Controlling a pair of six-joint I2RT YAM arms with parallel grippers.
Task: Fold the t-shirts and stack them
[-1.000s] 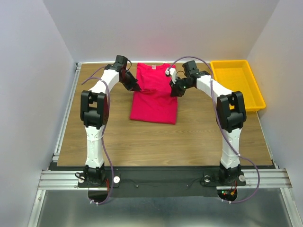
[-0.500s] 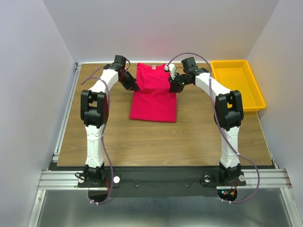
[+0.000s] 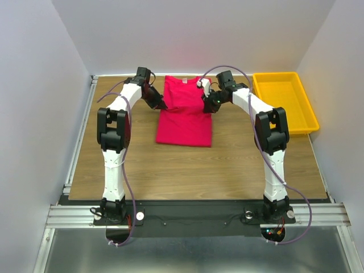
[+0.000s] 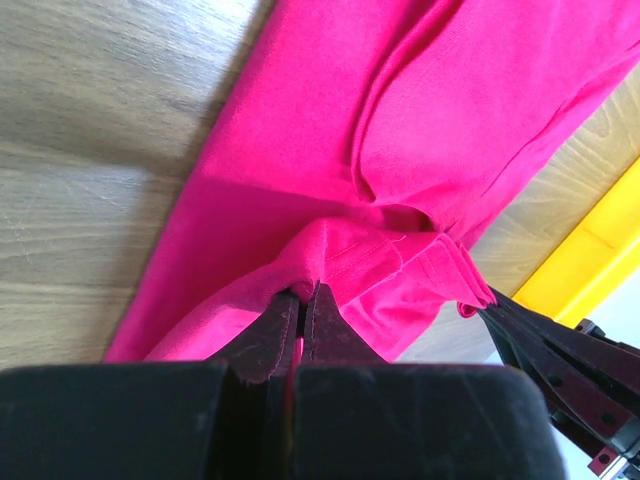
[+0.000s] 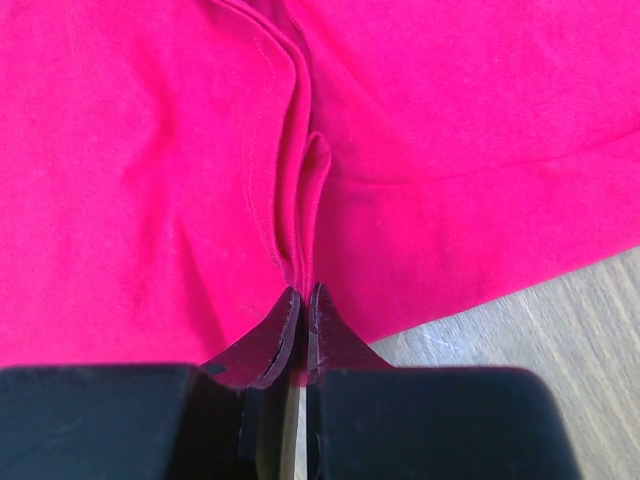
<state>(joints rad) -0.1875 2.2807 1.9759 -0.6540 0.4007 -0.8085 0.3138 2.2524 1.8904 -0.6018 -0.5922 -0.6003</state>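
Note:
A crimson-pink t-shirt (image 3: 185,114) lies on the table's far middle, its near part folded into a rectangle, its collar end toward the back wall. My left gripper (image 3: 164,106) is shut on a pinch of the shirt's left edge; the pinched fold (image 4: 330,262) bunches up right at the closed fingertips of the left gripper (image 4: 303,292). At the shirt's right edge my right gripper (image 3: 208,108) is also shut on cloth, a ridge of layered fabric (image 5: 300,200) running up from the tips of the right gripper (image 5: 303,292).
A yellow plastic tray (image 3: 284,99) stands at the back right, a corner of the tray (image 4: 595,250) showing in the left wrist view. Bare wood table (image 3: 187,170) lies in front of the shirt. White walls close in on three sides.
The right gripper has moved toward the back of the table with the shirt's right edge, and the left has edged back too. Both grips stay shut on the cloth.

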